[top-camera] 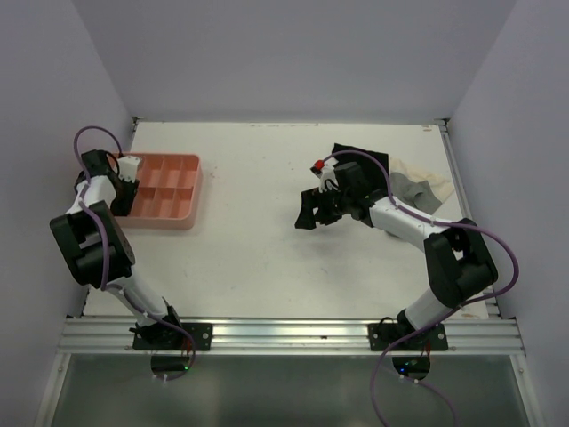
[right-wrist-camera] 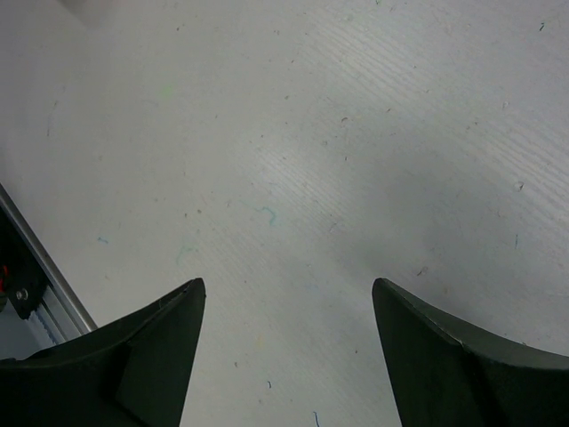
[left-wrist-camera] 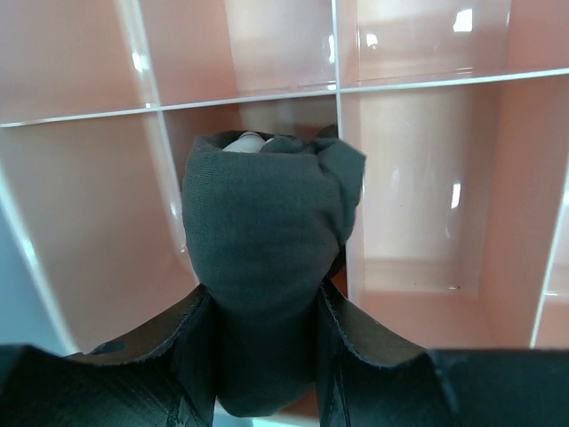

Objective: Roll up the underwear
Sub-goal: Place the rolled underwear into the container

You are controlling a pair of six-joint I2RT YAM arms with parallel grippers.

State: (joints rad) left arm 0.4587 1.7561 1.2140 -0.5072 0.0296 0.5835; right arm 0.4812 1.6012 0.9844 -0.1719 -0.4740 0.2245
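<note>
White table [top-camera: 267, 267]: one tray [top-camera: 162, 221]; left jaws hold one rolled underwear [left-wrist-camera: 267, 249]; right jaws wide.

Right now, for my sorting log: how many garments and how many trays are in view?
Garments: 3 (underwear, black garment, grey-and-cream garment)
Tray: 1
Total: 4
</note>
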